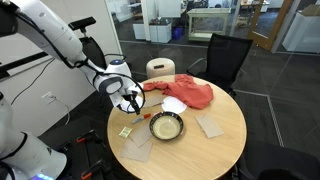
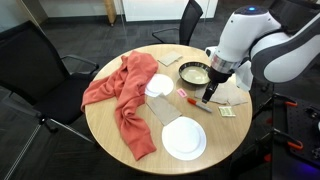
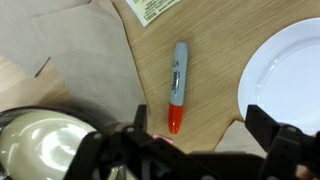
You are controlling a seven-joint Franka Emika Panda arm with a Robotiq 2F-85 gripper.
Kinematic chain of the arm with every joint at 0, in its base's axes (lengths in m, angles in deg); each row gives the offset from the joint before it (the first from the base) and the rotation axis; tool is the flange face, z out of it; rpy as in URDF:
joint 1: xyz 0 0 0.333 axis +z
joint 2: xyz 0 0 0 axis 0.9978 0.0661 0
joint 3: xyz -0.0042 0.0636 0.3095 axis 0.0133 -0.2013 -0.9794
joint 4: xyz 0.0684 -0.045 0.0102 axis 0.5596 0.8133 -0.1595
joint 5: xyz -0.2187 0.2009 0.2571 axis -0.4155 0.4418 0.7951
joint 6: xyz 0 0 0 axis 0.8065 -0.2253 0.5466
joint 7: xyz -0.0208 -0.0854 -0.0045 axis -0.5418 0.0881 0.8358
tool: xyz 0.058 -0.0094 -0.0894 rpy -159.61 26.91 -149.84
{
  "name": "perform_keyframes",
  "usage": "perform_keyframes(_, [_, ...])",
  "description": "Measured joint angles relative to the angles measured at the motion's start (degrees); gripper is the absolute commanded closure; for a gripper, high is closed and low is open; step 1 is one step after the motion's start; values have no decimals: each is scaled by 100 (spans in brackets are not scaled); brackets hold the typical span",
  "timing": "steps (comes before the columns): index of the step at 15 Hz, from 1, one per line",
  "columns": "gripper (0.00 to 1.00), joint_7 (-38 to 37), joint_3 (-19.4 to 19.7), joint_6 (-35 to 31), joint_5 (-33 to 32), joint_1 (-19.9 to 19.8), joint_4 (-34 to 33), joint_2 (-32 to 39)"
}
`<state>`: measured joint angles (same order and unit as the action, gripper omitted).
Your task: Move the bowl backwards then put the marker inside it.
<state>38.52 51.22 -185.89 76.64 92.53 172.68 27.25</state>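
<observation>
Wrist view: fingers (image 3: 280, 140) spread apart above the marker (image 3: 177, 88), holding nothing
Marker lies flat on the surface (image 3: 215, 100) just beside the bowl (image 3: 45, 145), not yet inside it; whether the bowl already sits further back cannot be told, so the grasp, lift and drop into the bowl all appear left to do

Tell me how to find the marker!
Look at the round wooden table. Next to the dark-rimmed bowl, on the bare wood, lies the marker. It's the only thin stick there, grey with a red-orange cap.
</observation>
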Motion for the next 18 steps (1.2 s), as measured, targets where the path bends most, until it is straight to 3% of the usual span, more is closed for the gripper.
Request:
perform_keyframes(14, [0,-4,750,-701,-130,741,-541,1275])
perform_keyframes(15, [7,-6,791,-711,-129,787,-597,1344])
perform_keyframes(16, [28,-6,819,-722,-127,820,-646,1411])
perform_keyframes(18, [32,-13,854,-765,-121,864,-724,1528])
